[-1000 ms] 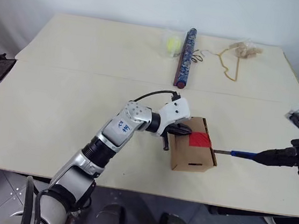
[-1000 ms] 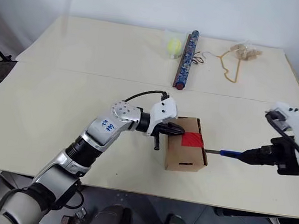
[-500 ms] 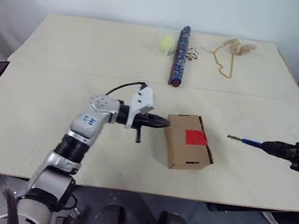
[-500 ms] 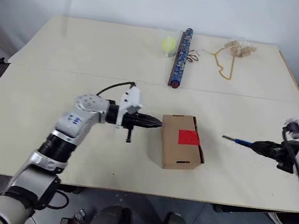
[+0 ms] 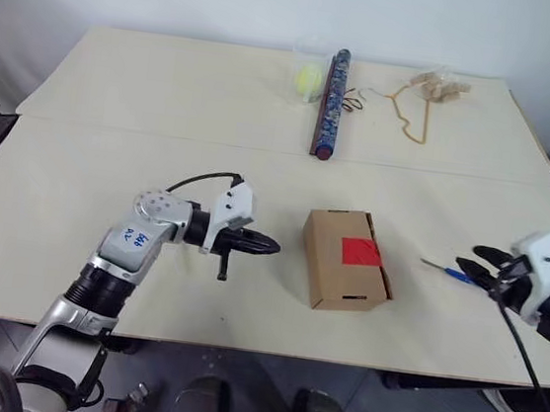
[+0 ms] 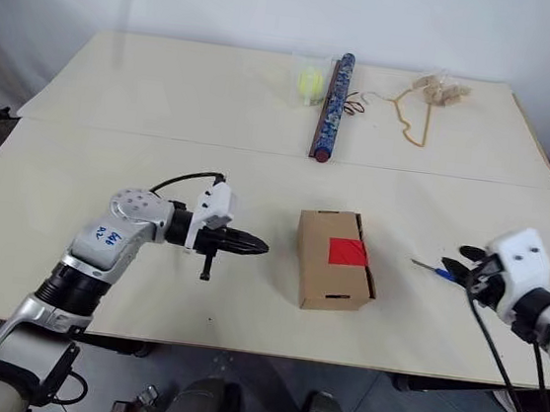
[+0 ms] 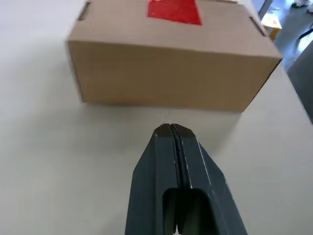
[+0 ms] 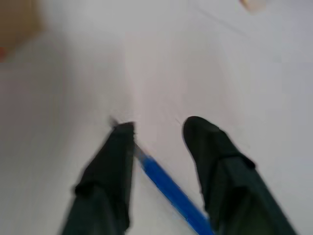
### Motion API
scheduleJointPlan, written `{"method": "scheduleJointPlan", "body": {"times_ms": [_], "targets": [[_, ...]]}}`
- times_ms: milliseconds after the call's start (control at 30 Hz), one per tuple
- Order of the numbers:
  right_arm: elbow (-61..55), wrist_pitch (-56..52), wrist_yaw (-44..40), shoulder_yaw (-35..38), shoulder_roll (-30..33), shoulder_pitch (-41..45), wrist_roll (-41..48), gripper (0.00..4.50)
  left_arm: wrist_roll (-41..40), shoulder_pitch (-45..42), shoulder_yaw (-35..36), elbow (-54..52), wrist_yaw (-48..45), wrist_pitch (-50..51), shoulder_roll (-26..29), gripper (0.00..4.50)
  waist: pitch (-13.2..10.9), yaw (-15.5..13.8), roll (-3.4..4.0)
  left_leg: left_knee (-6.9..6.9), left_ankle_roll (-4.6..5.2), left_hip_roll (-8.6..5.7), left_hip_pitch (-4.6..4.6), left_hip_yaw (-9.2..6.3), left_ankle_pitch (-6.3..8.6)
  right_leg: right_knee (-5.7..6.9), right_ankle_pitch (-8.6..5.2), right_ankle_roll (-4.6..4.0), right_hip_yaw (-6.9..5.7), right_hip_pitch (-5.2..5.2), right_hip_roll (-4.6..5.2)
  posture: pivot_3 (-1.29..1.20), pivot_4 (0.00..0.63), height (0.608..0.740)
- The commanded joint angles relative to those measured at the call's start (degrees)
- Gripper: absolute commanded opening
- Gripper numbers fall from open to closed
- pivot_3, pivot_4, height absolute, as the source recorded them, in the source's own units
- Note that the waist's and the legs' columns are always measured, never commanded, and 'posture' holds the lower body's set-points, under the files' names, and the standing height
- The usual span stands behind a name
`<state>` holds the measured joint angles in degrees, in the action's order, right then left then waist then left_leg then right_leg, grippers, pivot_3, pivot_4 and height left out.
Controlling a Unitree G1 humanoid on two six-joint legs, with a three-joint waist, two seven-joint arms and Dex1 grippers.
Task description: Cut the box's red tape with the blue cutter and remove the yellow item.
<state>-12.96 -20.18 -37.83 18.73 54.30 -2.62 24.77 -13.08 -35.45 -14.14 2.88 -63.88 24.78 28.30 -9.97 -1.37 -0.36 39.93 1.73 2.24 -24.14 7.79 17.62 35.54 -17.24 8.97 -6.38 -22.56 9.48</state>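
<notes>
Cutter (image 8: pixel 168 188), blue, lies between spread right jaws, apparently being set down. Left jaws pressed together, left of the box (image 5: pixel 346 260), red tape (image 5: pixel 360 251) facing up for flap access.

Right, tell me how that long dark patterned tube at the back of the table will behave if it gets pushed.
The long dark patterned tube looks round and lies flat on the table, so a sideways push would probably roll it. It looks straight and rigid, so it should move as one piece. The clear container beside it would likely get knocked.
</notes>
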Motion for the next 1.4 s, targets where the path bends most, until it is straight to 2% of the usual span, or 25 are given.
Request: {"method": "scheduleJointPlan", "body": {"times_ms": [33,67,233,467,967,1133,1233,1333,1400], "targets": [[-3.8,1.2,0.2,-3.4,-3.4,2.3,-1.4,0.36,0.4,0.5,-1.2,-3.1,2.6,2.3,-1.6,0.0,0.0,0.0,-0.01,0.01,0.0,0.01,0.01,0.0,0.0,0.0,0.0,0.0,-0.01,0.02,0.0,0.0,0.15,0.74],[-4.3,2.3,0.6,-6.3,-5.0,3.2,-3.3,0.01,0.7,0.7,-1.7,-3.3,3.7,2.9,-2.5,0.0,0.0,0.1,-0.01,0.03,0.0,0.01,0.01,-0.01,0.0,0.01,0.0,0.0,-0.01,0.02,0.0,0.0,0.15,0.74],[-5.6,2.8,2.3,-15.9,-9.8,5.9,-10.8,0.01,1.0,0.5,-2.5,-4.5,6.8,6.5,-3.7,0.0,0.0,0.1,0.0,0.03,0.0,0.01,0.0,-0.04,0.0,0.03,0.0,0.0,0.02,-0.01,-0.01,0.0,0.15,0.74],[-8.9,-3.5,3.1,-21.8,-13.5,10.0,-13.6,0.01,2.3,0.5,-2.6,-4.5,9.9,10.0,-2.8,0.0,0.0,0.2,0.01,0.03,0.0,0.02,0.01,-0.31,0.0,0.05,0.0,0.0,0.02,-0.02,0.0,0.0,0.15,0.74],[-22.3,-21.7,3.9,-30.4,-21.6,16.8,-10.8,0.01,0.9,4.0,5.2,-5.1,10.3,14.5,7.5,0.0,0.0,0.2,0.01,-0.02,-0.04,0.03,-0.01,-0.52,0.02,0.13,-0.01,-0.01,-0.06,-0.07,-0.01,0.0,0.15,0.74],[-23.5,-26.4,4.0,-30.4,-20.9,16.9,-10.2,0.01,0.3,5.0,7.1,-5.0,9.3,14.8,10.5,0.0,0.0,0.1,0.01,-0.02,-0.03,0.02,-0.03,-0.53,0.02,0.11,-0.01,-0.02,-0.07,-0.06,0.0,0.0,0.15,0.74],[-24.9,-31.6,2.3,-24.5,-18.2,16.2,-6.8,0.01,-0.5,5.1,7.9,-5.9,7.5,15.4,13.3,0.0,0.0,0.2,0.01,-0.04,-0.05,0.02,-0.03,-0.51,0.03,0.13,-0.01,-0.02,-0.08,-0.1,-0.01,0.0,0.15,0.74],[-27.1,-42.1,1.8,-16.4,-17.5,16.4,0.3,0.55,-2.6,4.1,9.0,-6.6,5.5,16.2,15.4,0.0,0.0,0.2,0.01,-0.08,-0.05,0.03,-0.05,-0.51,0.03,0.11,-0.01,-0.03,-0.08,-0.12,-0.01,0.0,0.15,0.74],[-28.1,-49.6,1.8,-11.7,-18.2,18.2,5.0,1.17,-5.4,2.6,10.1,-7.6,4.0,17.3,15.2,0.0,0.0,0.1,0.01,-0.11,-0.05,0.04,-0.03,-0.52,0.03,0.11,-0.01,-0.03,-0.08,-0.12,-0.01,0.0,0.15,0.74]]}}
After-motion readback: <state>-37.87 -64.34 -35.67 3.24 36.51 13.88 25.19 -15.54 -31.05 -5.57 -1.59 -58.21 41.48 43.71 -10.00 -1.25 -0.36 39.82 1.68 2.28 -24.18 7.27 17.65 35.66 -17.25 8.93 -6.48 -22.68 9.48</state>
